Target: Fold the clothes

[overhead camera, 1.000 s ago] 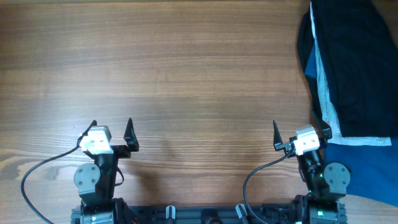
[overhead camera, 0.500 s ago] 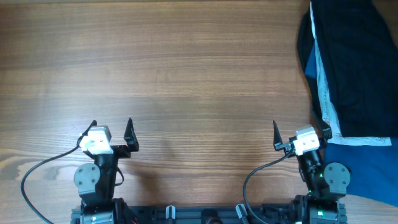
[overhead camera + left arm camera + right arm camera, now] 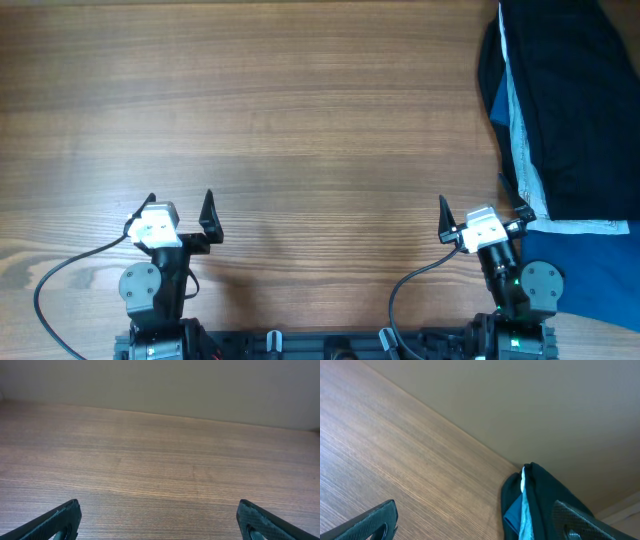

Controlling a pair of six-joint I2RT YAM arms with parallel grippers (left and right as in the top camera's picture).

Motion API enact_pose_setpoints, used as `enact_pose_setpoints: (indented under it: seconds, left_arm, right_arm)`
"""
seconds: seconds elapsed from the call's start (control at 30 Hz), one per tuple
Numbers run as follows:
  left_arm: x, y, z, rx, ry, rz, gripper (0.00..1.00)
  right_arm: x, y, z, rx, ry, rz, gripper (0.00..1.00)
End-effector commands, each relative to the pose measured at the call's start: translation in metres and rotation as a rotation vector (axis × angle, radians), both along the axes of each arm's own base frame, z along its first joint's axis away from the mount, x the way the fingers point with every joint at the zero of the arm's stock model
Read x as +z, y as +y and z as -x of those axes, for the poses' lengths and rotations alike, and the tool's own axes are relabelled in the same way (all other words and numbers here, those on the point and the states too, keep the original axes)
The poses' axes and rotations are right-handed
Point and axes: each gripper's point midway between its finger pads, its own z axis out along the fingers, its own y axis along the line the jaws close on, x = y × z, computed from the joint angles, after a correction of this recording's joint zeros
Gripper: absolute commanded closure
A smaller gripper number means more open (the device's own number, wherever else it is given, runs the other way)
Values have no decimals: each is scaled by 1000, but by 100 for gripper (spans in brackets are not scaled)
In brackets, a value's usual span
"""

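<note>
Looking down from overhead: black shorts point(image 3: 570, 100) heaped at the far right edge of the surface point(image 3: 300, 100), partly cut off by the frame; pale-blue denim strip point(image 3: 517, 120) showing along their left side; bright-blue cloth point(image 3: 590, 280) lying nearer, at the right corner, its top edge meeting the heap; left pincer point(image 3: 180, 202) low at the near edge, fingers spread wide, nothing between them, well apart from the black shorts; right pincer point(image 3: 482, 210) likewise spread and empty at the near edge, just beside the heap's lower left corner, touching or not impossible to tell.

Turning to the left wrist: left pincer point(image 3: 157, 510) with its two dark fingers at the bottom corners, set far apart over bare wood grain; plain wall point(image 3: 160, 385) beyond the surface.

Turning to the right wrist: right pincer point(image 3: 475, 510) again wide apart, gripping nothing; black shorts point(image 3: 542, 492) bunched ahead and to the right by the far edge of the surface; pale-blue denim strip point(image 3: 523, 505) running down their near fold.
</note>
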Motion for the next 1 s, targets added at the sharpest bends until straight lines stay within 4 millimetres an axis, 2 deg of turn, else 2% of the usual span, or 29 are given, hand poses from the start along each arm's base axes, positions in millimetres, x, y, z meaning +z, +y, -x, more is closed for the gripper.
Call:
enact_pose_setpoints:
  seconds: [0.0, 0.03, 0.07, 0.13, 0.37, 0.47, 0.57, 0.73, 0.83, 0.97]
  left_arm:
    - [-2, 3, 0, 14, 6, -19, 0]
    - [-2, 3, 0, 13, 6, -20, 0]
    - [-2, 3, 0, 14, 7, -19, 0]
    - [-2, 3, 0, 14, 7, -19, 0]
    - [0, -9, 0, -56, -3, -9, 0]
    - [1, -12, 0, -63, -6, 80, 0]
    - [19, -22, 0, -123, -60, 94, 0]
    - [73, -23, 3, -130, -148, 74, 0]
    - [87, -23, -1, -129, -120, 80, 0]
    - [104, -21, -21, -130, 8, 110, 0]
  right_arm:
    - [6, 3, 0, 10, 30, -239, 0]
    - [7, 3, 0, 9, 35, -289, 0]
    - [14, 6, 1, 27, 40, -422, 0]
    - [20, 15, 3, 81, 55, -517, 0]
    - [20, 10, 2, 47, 64, -583, 0]
    - [22, 10, 2, 50, 58, -590, 0]
    - [37, 6, 3, 41, 16, -585, 0]
    - [64, 4, 5, 41, -38, -579, 0]
    - [78, 3, 2, 38, -38, -577, 0]
    - [112, 1, -17, 27, 3, -583, 0]
